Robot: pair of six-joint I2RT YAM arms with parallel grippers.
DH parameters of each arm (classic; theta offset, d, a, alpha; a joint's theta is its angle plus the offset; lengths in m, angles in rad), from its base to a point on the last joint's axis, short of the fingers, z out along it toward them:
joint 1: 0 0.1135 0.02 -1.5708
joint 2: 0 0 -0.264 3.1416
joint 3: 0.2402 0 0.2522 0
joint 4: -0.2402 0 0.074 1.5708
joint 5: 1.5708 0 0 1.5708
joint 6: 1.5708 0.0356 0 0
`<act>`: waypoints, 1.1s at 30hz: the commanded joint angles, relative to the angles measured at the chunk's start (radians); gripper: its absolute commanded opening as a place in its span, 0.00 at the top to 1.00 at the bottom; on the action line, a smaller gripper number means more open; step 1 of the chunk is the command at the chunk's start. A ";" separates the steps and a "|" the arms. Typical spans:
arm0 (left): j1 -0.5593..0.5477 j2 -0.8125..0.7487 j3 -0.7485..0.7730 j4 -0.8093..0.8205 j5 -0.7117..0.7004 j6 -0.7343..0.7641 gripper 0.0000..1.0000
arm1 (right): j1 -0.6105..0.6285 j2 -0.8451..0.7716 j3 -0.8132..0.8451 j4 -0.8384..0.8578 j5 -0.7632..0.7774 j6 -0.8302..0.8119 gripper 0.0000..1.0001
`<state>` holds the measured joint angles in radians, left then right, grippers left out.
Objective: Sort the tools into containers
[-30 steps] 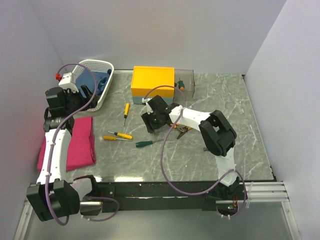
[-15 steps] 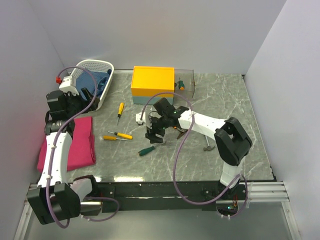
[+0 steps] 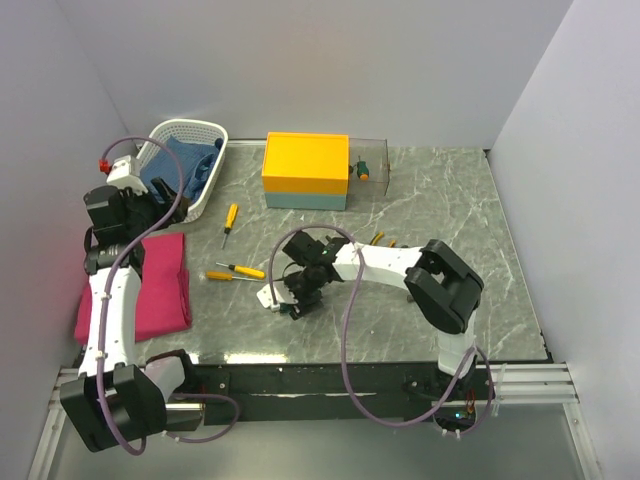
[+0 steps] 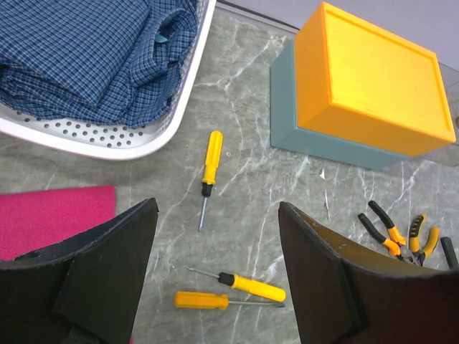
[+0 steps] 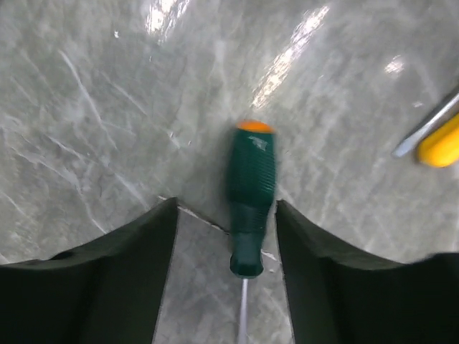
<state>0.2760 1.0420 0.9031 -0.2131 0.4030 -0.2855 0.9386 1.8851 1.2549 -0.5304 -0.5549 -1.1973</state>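
Straddling the green screwdriver (image 5: 251, 193) on the worktop (image 5: 107, 86), your right claw (image 5: 226, 215) is parted, gripping nothing yet, lined up to pinch it. Your left claw (image 4: 215, 215) gapes empty by the basket (image 4: 107, 143).

Screwdrivers (image 4: 212, 156) five; pliers (image 4: 392, 244) perhaps two; containers (image 4: 373, 79) two.

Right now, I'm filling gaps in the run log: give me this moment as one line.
right tool: open, straddling green screwdriver | green screwdriver: flat on table, not gripped | left tool: open, empty
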 commanded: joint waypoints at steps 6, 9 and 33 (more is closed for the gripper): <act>0.014 0.012 0.013 0.055 0.040 -0.049 0.27 | -0.004 0.060 0.041 -0.002 0.033 0.024 0.46; 0.012 0.024 0.031 0.069 0.045 -0.061 0.27 | 0.003 0.095 0.081 0.000 0.047 0.082 0.69; -0.250 0.259 0.206 0.092 0.004 0.052 0.28 | -0.403 -0.227 0.396 0.369 -0.042 1.060 1.00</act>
<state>0.0425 1.2446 1.0172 -0.1402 0.4278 -0.3012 0.6418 1.6852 1.6257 -0.3634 -0.6193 -0.4110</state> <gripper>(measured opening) 0.715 0.300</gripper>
